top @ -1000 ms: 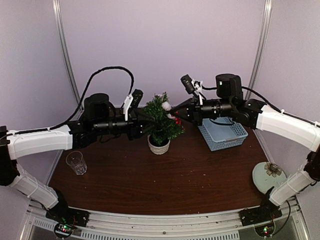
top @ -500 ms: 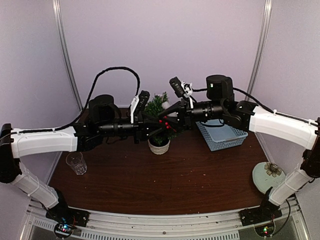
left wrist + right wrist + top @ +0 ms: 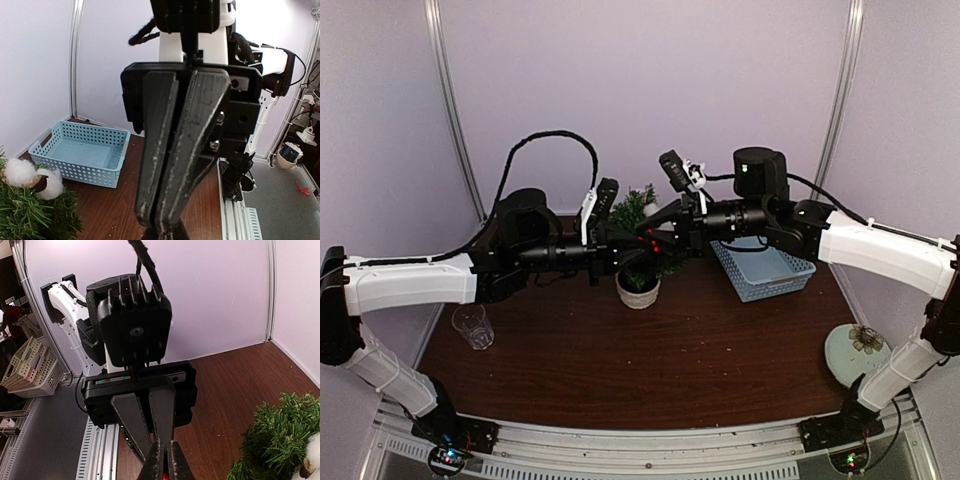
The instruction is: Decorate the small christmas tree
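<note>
The small christmas tree (image 3: 634,208) stands in a white pot (image 3: 638,292) at the table's back centre, partly hidden by both grippers. It also shows in the left wrist view (image 3: 30,215) and the right wrist view (image 3: 280,440), with white cotton balls (image 3: 20,172) on it. My left gripper (image 3: 632,247) and right gripper (image 3: 658,237) meet tip to tip in front of the tree. The right gripper (image 3: 163,467) is shut on a small red berry ornament (image 3: 164,476). The left gripper (image 3: 167,235) has its tips nearly closed on the same red ornament (image 3: 653,246).
A light-blue plastic basket (image 3: 765,265) stands right of the tree under the right arm, and shows in the left wrist view (image 3: 80,155). A clear glass (image 3: 472,325) stands at the left. A flowered plate (image 3: 858,350) lies at the right edge.
The right gripper carried the red ornament leftward across the tree to meet the left gripper, which moved right. In the last half second both stayed almost still, tips together.
</note>
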`<state>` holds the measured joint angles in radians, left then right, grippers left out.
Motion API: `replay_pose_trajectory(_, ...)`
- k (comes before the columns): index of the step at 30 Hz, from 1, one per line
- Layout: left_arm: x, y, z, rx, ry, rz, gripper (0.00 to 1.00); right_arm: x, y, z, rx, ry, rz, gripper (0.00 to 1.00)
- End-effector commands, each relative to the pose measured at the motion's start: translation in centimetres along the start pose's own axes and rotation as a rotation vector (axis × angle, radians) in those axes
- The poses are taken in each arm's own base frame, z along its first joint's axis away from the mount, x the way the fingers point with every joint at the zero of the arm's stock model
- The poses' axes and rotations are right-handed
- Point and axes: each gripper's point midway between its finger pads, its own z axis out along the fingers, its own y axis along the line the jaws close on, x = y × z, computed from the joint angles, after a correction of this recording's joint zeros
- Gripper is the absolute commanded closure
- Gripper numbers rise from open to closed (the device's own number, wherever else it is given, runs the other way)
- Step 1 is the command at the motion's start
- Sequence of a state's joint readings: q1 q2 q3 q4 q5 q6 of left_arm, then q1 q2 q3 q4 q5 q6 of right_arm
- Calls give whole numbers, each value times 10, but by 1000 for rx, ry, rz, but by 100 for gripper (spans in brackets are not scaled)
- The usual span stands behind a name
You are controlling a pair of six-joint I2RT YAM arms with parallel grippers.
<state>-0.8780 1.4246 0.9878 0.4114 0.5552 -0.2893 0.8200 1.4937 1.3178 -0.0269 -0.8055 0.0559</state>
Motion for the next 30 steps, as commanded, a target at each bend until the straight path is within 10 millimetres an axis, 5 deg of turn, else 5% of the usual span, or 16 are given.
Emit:
replay_pose_trajectory(1,-19,-5,0,14,-69,39,100,-9,8,3,-31,-19,-16,100)
replay_pose_trajectory(6,-19,-6,-2,11,-71,45,100,-8,7,2,-23,-16,-15,99)
replay_pose_trajectory(11,-17,-5,-5,2,-79,47,100,-9,4,1,2,-10,-7,84)
replay_pose_trajectory(22,-15,-3,-7,-17,-78,49,100,-18,-7,-21,99,-30,-20,26)
replay_pose_trajectory(26,-15,-3,-12,-36,-62,62,100,-10,-11,-36,156,21,-58,19)
replay_pose_trajectory(30,-15,-4,-16,-31,-49,66,100,13,-10,-43,172,116,-66,22)
